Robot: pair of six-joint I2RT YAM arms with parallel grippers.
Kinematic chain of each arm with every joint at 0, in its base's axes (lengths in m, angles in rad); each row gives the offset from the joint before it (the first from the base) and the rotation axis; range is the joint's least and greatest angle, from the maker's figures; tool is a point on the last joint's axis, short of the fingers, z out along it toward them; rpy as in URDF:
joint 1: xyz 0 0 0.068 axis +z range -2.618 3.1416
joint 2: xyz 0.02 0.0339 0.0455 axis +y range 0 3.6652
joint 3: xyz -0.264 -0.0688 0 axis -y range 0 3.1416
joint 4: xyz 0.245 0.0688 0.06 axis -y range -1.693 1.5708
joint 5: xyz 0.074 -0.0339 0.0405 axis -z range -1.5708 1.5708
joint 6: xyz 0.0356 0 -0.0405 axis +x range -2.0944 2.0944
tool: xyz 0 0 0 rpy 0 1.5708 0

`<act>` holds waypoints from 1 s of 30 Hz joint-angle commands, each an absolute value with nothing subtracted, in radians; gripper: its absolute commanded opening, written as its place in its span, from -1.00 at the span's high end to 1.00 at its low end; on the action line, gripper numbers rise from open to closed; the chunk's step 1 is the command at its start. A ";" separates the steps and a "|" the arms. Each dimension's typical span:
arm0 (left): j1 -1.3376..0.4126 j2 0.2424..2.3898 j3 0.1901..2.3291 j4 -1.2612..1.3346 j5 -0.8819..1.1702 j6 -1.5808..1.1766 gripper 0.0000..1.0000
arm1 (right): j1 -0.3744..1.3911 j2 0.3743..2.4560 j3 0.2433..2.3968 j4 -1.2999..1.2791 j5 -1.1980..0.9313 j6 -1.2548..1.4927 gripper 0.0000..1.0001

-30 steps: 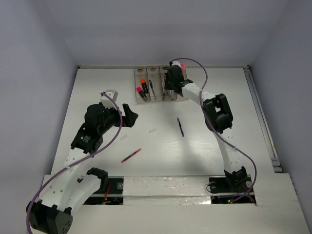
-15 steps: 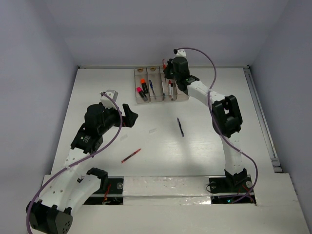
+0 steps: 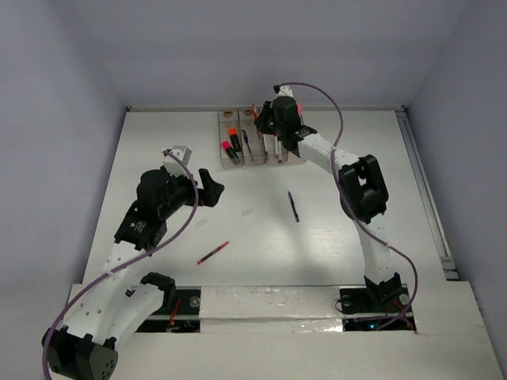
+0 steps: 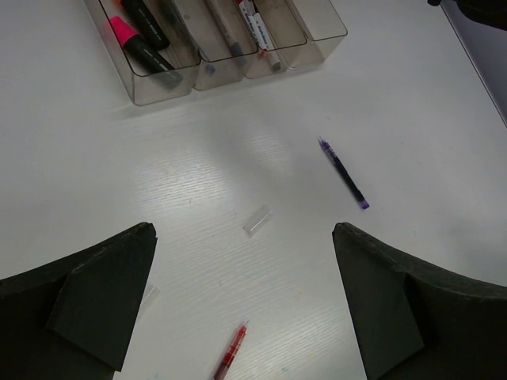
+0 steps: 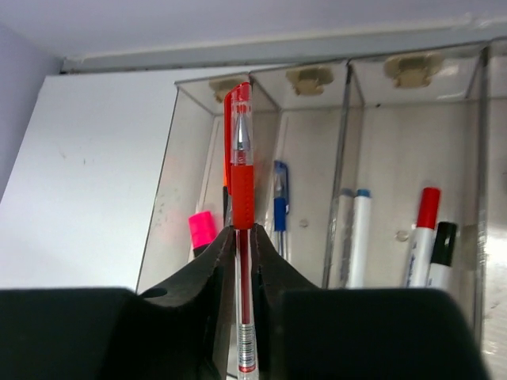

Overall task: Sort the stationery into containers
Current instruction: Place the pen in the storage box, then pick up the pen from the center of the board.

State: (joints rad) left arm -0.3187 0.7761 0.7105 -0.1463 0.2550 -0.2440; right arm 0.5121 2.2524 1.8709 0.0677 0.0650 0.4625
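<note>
My right gripper (image 5: 242, 233) is shut on a red pen (image 5: 242, 182), which points out over the containers (image 5: 341, 158) near the wall between the two left bins. In the bins lie a pink-capped highlighter (image 5: 203, 229), a blue pen (image 5: 280, 206), a white marker (image 5: 360, 237) and two more markers. From above, the right gripper (image 3: 267, 119) hangs over the containers (image 3: 253, 158). My left gripper (image 4: 242, 229) is open above the table, with a second red pen (image 4: 230, 356) and a blue pen (image 4: 343, 174) lying loose below it.
A small clear cap (image 4: 256, 220) lies on the table between the left fingers. The back wall runs just behind the containers. The loose red pen (image 3: 212, 252) and blue pen (image 3: 294, 206) lie mid-table. Purple cables loop over both arms.
My right gripper has shifted left along the row of containers, carrying the red pen. The left arm has not moved.
</note>
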 commanded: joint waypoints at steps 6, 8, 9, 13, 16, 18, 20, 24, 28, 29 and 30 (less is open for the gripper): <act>-0.314 0.750 0.709 -0.100 0.268 -0.242 -0.85 | 0.531 2.269 1.936 0.054 0.046 0.482 0.07; -0.314 0.753 0.710 -0.100 0.270 -0.242 -0.86 | 0.531 2.260 1.924 0.060 0.046 0.483 -0.03; -0.314 0.752 0.710 -0.100 0.271 -0.244 -0.86 | 0.531 2.243 1.915 0.066 0.045 0.483 -0.03; -0.314 0.747 0.710 -0.098 0.270 -0.242 -0.86 | 0.531 2.156 1.779 0.115 0.058 0.476 0.09; -0.314 0.741 0.710 -0.098 0.271 -0.242 -0.86 | 0.531 2.038 1.657 0.166 0.084 0.442 0.25; -0.314 0.739 0.710 -0.097 0.276 -0.242 -0.86 | 0.531 1.973 1.531 0.172 0.110 0.417 0.35; -0.305 0.733 0.712 -0.095 0.279 -0.242 -0.85 | 0.531 1.881 1.447 0.164 0.109 0.410 0.41; -0.305 0.719 0.712 -0.095 0.285 -0.242 -0.85 | 0.541 1.749 1.220 0.120 0.016 0.428 0.44; -0.305 0.692 0.710 -0.094 0.293 -0.242 -0.85 | 0.590 1.649 1.108 0.011 0.006 0.399 0.45; -0.305 0.684 0.710 -0.094 0.295 -0.242 -0.85 | 0.606 1.610 1.088 -0.041 0.006 0.393 0.44; -0.305 0.678 0.710 -0.094 0.295 -0.244 -0.85 | 0.615 1.589 1.066 -0.060 0.008 0.393 0.44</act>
State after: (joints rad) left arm -0.3119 0.7105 0.7105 -0.1463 0.2752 -0.2440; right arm 0.5671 1.6630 1.1202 0.0353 0.0360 0.4210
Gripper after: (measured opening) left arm 0.927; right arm 0.279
